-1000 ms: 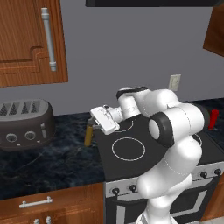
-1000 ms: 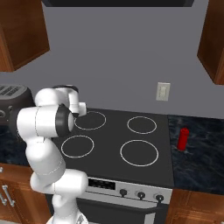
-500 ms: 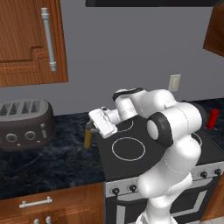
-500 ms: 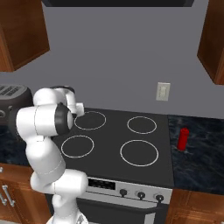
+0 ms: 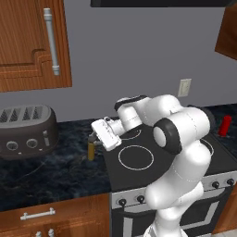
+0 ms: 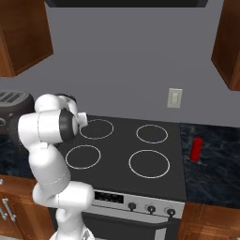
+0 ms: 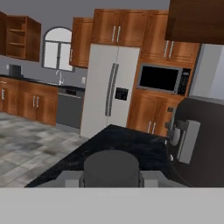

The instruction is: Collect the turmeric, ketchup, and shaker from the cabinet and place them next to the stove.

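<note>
My gripper [image 5: 94, 139] is shut on the turmeric [image 5: 91, 151], a mustard-yellow jar with a dark lid, just left of the stove [image 5: 159, 163]. The jar is upright, low over the black counter; I cannot tell whether it touches. In the hand view its round dark lid [image 7: 111, 167] sits between my fingertips [image 7: 69, 178]. The ketchup [image 5: 225, 125], a slim red bottle, stands on the counter right of the stove [image 6: 121, 146], also seen as ketchup [image 6: 196, 148] in the right base view. The cabinet [image 5: 25, 51] hangs at upper left, door shut. The shaker is out of view.
A dark toaster [image 5: 25, 132] stands on the counter left of the jar, and looms close at the right as toaster [image 7: 199, 140] in the hand view. A wall socket [image 6: 175, 98] sits behind the stove. Drawers with handles [image 5: 38, 215] run below the counter.
The hand has come down and slightly left, lowering the held jar toward the counter beside the stove. The ketchup and toaster have not moved.
</note>
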